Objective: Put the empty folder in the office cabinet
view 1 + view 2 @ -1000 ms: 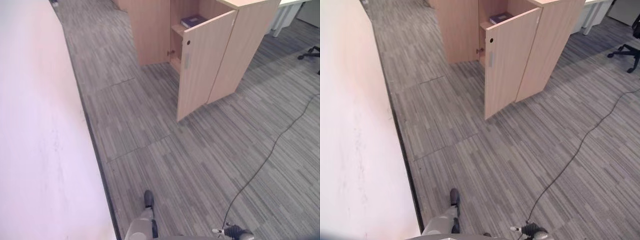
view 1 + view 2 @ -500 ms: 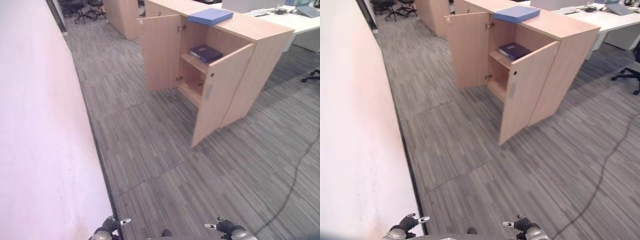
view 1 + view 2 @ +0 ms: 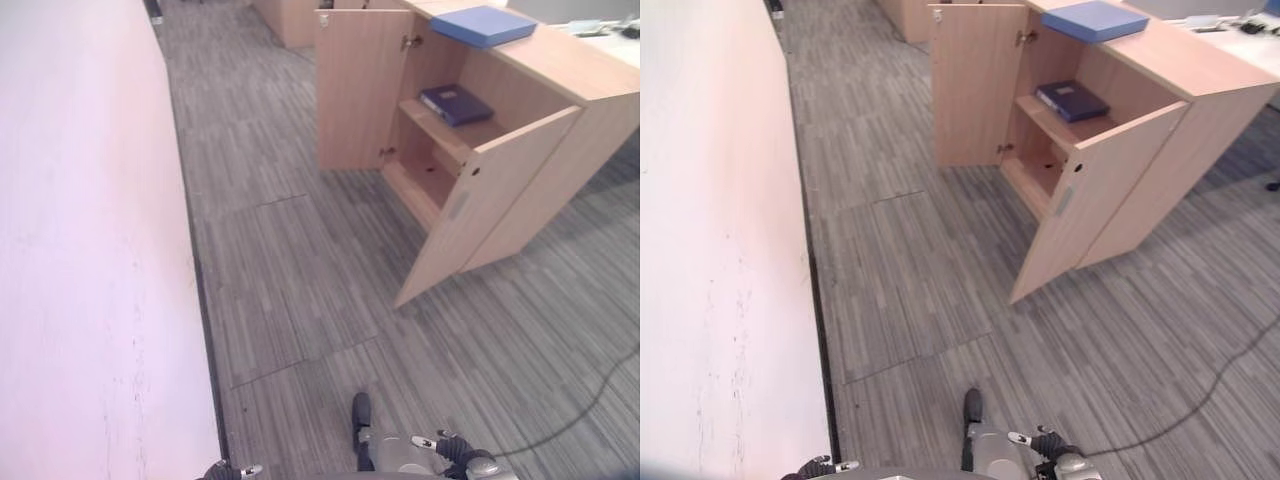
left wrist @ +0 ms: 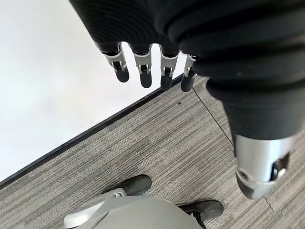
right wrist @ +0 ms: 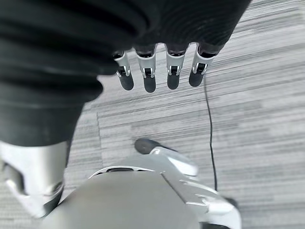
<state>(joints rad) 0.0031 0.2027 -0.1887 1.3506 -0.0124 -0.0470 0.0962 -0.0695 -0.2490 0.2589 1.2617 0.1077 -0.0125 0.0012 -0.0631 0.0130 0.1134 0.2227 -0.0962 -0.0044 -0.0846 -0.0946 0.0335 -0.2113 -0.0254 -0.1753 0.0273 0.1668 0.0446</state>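
Observation:
The light wood office cabinet (image 3: 560, 110) stands at the upper right with both doors open. A light blue folder (image 3: 483, 25) lies flat on its top. A dark blue folder (image 3: 456, 103) lies on the upper shelf inside. Both of my hands hang low, far from the cabinet. My left hand (image 3: 232, 470) shows at the bottom edge, its fingers (image 4: 142, 69) straight and holding nothing. My right hand (image 3: 455, 452) is also at the bottom edge, its fingers (image 5: 157, 71) relaxed and empty.
A white wall (image 3: 80, 250) runs along the whole left side. Grey carpet (image 3: 290, 270) lies between me and the cabinet. The right door (image 3: 480, 210) juts out over the floor; the left door (image 3: 355, 90) stands open too. Desks (image 3: 1240, 20) sit behind the cabinet.
The camera has swung, so the cabinet now sits further right and its inside shows more. Both hands stay low at the bottom edge, empty as before.

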